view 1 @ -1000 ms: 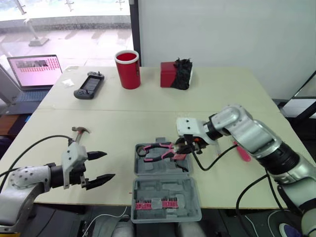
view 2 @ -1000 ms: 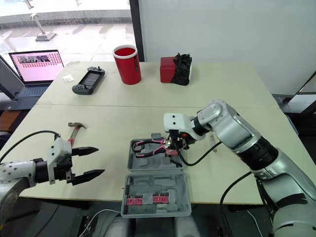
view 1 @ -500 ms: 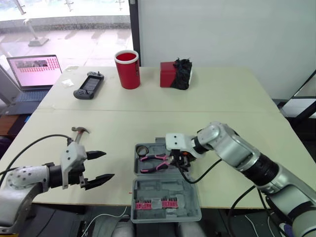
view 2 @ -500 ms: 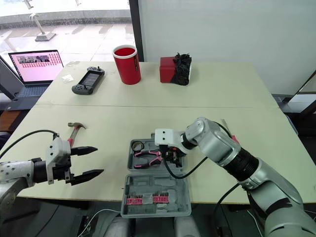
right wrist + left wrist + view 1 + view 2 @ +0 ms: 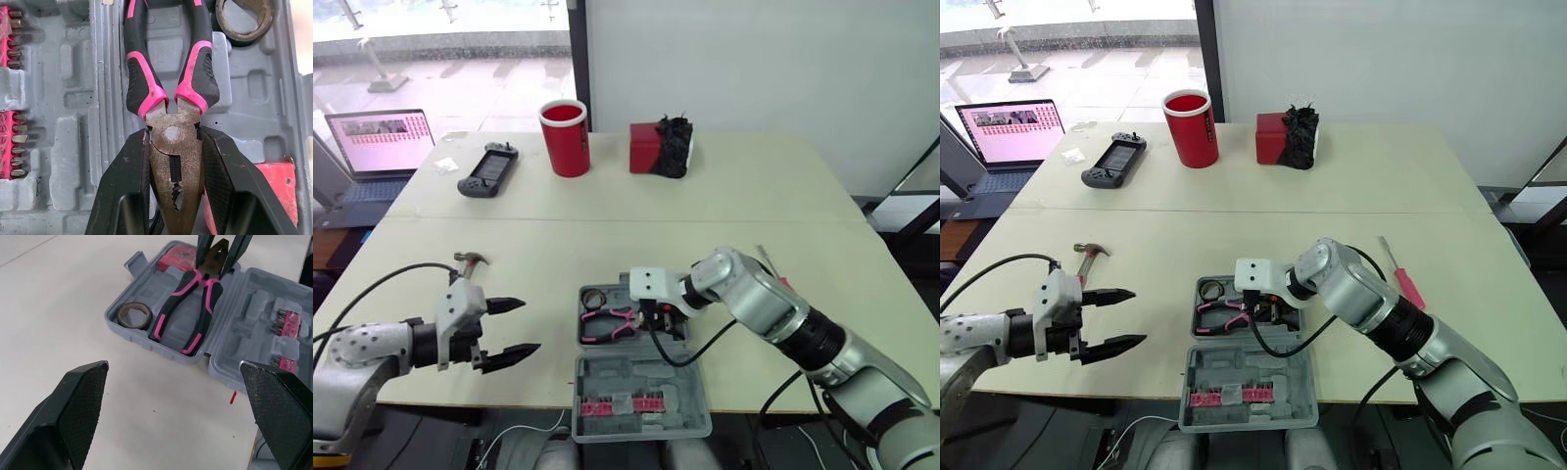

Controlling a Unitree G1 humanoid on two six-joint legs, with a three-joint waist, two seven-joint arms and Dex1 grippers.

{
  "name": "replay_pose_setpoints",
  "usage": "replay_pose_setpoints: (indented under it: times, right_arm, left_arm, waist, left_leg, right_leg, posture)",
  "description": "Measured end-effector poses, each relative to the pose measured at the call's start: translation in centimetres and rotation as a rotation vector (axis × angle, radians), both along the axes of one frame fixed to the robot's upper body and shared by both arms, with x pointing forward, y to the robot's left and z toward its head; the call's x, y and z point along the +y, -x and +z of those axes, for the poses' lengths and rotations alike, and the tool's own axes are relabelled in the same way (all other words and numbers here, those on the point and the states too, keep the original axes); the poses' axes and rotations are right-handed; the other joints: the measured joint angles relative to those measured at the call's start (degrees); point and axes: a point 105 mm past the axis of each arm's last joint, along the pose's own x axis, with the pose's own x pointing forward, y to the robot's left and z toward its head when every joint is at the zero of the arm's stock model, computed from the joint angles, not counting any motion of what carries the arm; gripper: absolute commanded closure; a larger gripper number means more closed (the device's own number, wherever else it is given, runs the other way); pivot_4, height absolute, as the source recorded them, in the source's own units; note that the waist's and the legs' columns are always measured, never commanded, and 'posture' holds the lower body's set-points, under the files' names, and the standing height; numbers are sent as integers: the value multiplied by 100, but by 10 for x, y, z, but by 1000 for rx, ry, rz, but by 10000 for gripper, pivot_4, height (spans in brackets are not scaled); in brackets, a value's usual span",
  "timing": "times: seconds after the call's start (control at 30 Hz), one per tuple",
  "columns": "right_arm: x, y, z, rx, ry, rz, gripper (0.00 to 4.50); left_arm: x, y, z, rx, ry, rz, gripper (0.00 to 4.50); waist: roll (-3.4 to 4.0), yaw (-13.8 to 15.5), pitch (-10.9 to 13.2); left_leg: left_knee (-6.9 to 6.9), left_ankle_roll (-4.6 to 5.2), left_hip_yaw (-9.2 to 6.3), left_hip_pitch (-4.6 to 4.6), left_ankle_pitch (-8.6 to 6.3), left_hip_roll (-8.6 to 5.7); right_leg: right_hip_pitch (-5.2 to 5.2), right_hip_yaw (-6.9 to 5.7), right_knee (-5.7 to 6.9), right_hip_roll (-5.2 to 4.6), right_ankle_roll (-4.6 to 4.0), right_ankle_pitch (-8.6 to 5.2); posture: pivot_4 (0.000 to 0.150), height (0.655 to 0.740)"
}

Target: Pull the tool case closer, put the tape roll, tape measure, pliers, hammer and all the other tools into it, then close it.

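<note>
right gripper [image 5: 172, 138]: jaws closed tight on the metal head of the pliers [image 5: 146, 88], whose handles run out to 9 o'clock, down in the tray of the open tool case [image 5: 626, 377]. tape roll [image 5: 134, 325] in the tray at 11 o'clock of the handles; tape measure [image 5: 178, 258] in the tray just beside the gripper. left gripper [image 5: 530, 326]: jaws wide apart, empty, case at its 3 o'clock, apart. hammer [image 5: 468, 262] on the table [image 5: 607, 196] at its 11 o'clock
</note>
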Motion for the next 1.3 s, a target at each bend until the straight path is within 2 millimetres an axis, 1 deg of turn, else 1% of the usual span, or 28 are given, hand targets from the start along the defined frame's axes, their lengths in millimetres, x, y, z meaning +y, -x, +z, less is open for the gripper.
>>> replay_pose_setpoints:
  times: [0.07,0.17,0.2,0.23,0.33,0.4,0.47,0.53,0.63,0.7,0.73,0.8,0.87,0.93,0.97,1.0,1.13,1.3]
  right_arm:
    - [-1,0,-3,12,1,-12,24888]
    - [0,-1,-7,16,-3,-23,10559]
    - [0,-1,-7,14,-3,-24,6524]
    - [0,-1,-7,11,-4,-24,1112]
    - [0,-2,-1,18,-42,-30,1112]
    - [2,-3,13,-2,-121,-24,1112]
    - [7,-5,28,-55,-224,-11,1112]
    - [13,-6,39,-119,-387,-13,1112]
    - [11,-3,36,-127,-435,-14,1112]
    - [13,2,33,-76,-481,-7,6340]
    - [13,2,29,-75,-490,4,9994]
    - [10,1,16,-79,-473,0,18991]
    - [6,-1,-4,-56,-444,-27,30004]
    - [5,0,-17,-33,-435,-37,40380]
    - [5,0,-21,-32,-429,-36,44022]
    - [4,-1,-24,-42,-416,-30,44623]
    - [3,-6,-32,-51,-407,-52,44623]
    - [3,-12,-34,-49,-429,-82,44623]
  left_arm:
    - [0,0,-1,4,-1,-2,0]
    - [-1,-1,-1,4,-4,-6,0]
    - [-2,-1,-1,1,-4,-7,0]
    - [-2,-1,0,-1,-4,-8,0]
    - [-2,-2,1,-4,-4,-10,0]
    - [-3,-2,1,-6,-4,-14,0]
    - [-2,-3,0,-2,-3,-15,0]
    - [-1,-3,-3,8,1,-14,0]
    - [-1,-2,-8,21,-3,-22,0]
    - [0,-2,-11,23,4,-24,0]
    - [-1,-2,-12,22,4,-29,0]
    - [-1,-2,-12,21,5,-35,0]
    - [-1,-3,-11,16,4,-37,0]
    - [-1,-3,-11,10,1,-41,0]
    - [-1,-3,-11,8,0,-43,0]
    - [-2,-3,-11,6,-2,-45,0]
    - [-1,-3,-11,3,-8,-47,0]
    - [2,-3,-13,14,-8,-39,0]
  waist:
    - [0,1,0]
    - [0,10,0]
    - [0,11,0]
    - [0,12,0]
    - [0,13,0]
    - [0,15,0]
    - [-3,14,-2]
    - [-7,14,-4]
    - [-6,14,-3]
    - [-6,8,-3]
    - [-6,8,-4]
    - [-6,12,-4]
    - [-6,14,-4]
    - [-6,13,-3]
    - [-6,13,-3]
    - [-6,8,-3]
    - [-6,8,-3]
    - [-6,12,-4]
  left_leg:
    - [0,0,0,0,0,0]
    - [0,0,0,-1,0,0]
    - [0,0,0,-1,0,0]
    - [0,0,0,-1,0,0]
    - [0,0,0,-1,0,0]
    - [0,0,0,-1,0,0]
    - [0,0,0,-1,0,0]
    - [-3,0,-1,-1,0,0]
    - [-2,0,0,-2,0,-1]
    - [-2,0,-1,0,0,0]
    - [-1,0,-1,1,0,0]
    - [1,0,-1,1,0,0]
    - [2,0,0,0,0,0]
    - [0,0,0,0,0,0]
    - [0,0,-1,0,0,0]
    - [1,0,0,0,0,0]
    - [0,0,-1,1,0,0]
    - [2,0,-1,2,0,0]
  right_leg:
    - [0,0,0,0,0,0]
    - [0,0,0,0,0,0]
    - [0,0,0,0,0,0]
    - [0,0,0,0,0,0]
    - [0,0,0,-1,0,0]
    - [1,0,0,0,1,0]
    - [1,0,0,0,1,0]
    - [2,-1,-1,0,2,0]
    - [2,-1,-1,-1,2,0]
    - [2,-1,1,1,1,1]
    - [2,-1,2,1,0,1]
    - [4,-1,1,1,-1,0]
    - [4,0,0,1,-1,0]
    - [4,-1,1,1,-1,0]
    - [4,0,1,1,0,0]
    - [3,0,1,1,0,0]
    - [4,0,1,2,0,0]
    - [7,0,1,1,0,1]
  posture:
    - [1500,7400]
    - [1500,7400]
    - [1500,7400]
    - [1500,7400]
    - [1500,7400]
    - [1500,7400]
    - [1500,7400]
    - [1500,7400]
    - [1500,7400]
    - [1500,7400]
    - [1500,7400]
    - [1500,7400]
    - [1500,7400]
    - [1500,7400]
    - [1500,7400]
    - [1500,7400]
    - [1500,7400]
    - [1500,7400]
